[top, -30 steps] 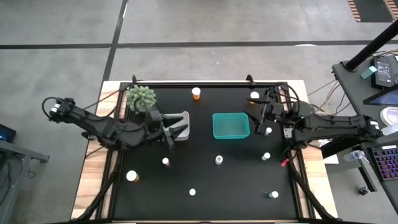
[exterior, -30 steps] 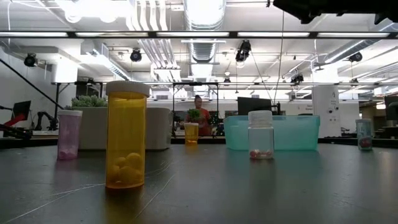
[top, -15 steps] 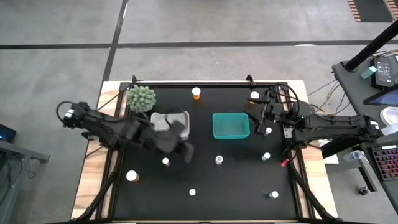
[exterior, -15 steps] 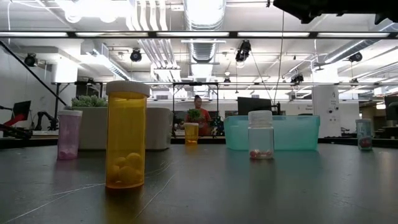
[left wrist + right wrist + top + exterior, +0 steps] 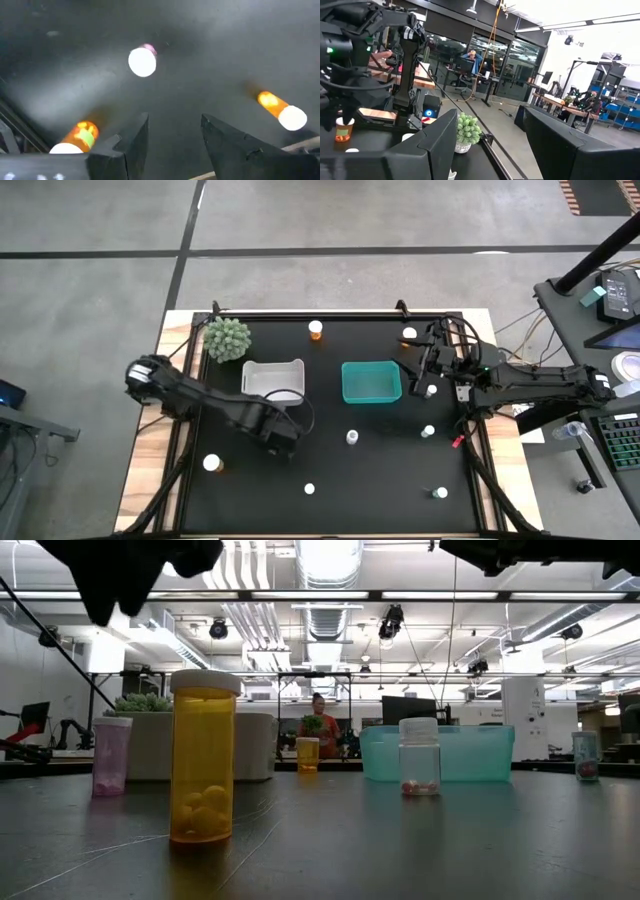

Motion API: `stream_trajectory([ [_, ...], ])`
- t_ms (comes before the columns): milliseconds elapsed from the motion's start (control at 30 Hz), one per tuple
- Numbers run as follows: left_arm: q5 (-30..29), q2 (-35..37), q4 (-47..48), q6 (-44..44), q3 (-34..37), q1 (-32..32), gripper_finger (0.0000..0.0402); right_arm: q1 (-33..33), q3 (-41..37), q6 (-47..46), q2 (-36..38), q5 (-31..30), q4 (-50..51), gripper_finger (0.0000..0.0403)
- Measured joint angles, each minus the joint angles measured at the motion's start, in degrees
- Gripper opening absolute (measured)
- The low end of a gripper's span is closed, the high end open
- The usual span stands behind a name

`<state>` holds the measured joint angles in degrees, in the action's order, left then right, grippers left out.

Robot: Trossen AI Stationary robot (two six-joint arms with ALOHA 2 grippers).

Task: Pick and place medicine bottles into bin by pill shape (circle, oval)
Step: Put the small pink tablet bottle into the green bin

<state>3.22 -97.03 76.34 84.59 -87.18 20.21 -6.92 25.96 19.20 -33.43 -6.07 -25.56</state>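
While left claw (image 5: 172, 137) hovers open, white-capped pinkish bottle (image 5: 142, 61) upright below

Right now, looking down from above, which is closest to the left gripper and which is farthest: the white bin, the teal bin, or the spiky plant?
From the left gripper:
1. White bin, just beyond it.
2. Teal bin, toward the right arm's side.
3. Spiky plant, at the table's far left corner.

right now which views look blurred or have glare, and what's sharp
Left wrist view: soft throughout, the white-capped bottle and the amber bottle glow as smeared blobs. Low view: the near amber bottle is sharp, the ceiling lights are blown out, and the left pincer is a dark blurred silhouette at the top. High view: even light, no strong glare on the black table.
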Motion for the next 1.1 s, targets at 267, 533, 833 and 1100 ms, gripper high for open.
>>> stream_trajectory([
  [267, -4.2, 0.2, -2.3, -1.1, 4.5, -0.9, 0.0164, 0.0, 0.0, 0.1, 0.0, 0.0, 0.0, 0.0219],
  [533, -4.4, 0.2, -7.3, -1.5, 10.6, -1.1, 0.0164, 0.0, 0.0, 0.5, 0.0, 0.0, 0.1, 0.0219],
  [833, -3.6, 0.3, -12.7, -2.5, 14.9, -1.1, 0.0180, 0.0, 0.0, 0.6, 0.0, 0.0, 0.1, 0.0219],
  [1100, -4.4, 0.3, -14.1, -2.5, 18.0, -1.1, 0.0235, 0.0, 0.0, 1.0, 0.0, 0.0, 0.2, 0.0219],
])
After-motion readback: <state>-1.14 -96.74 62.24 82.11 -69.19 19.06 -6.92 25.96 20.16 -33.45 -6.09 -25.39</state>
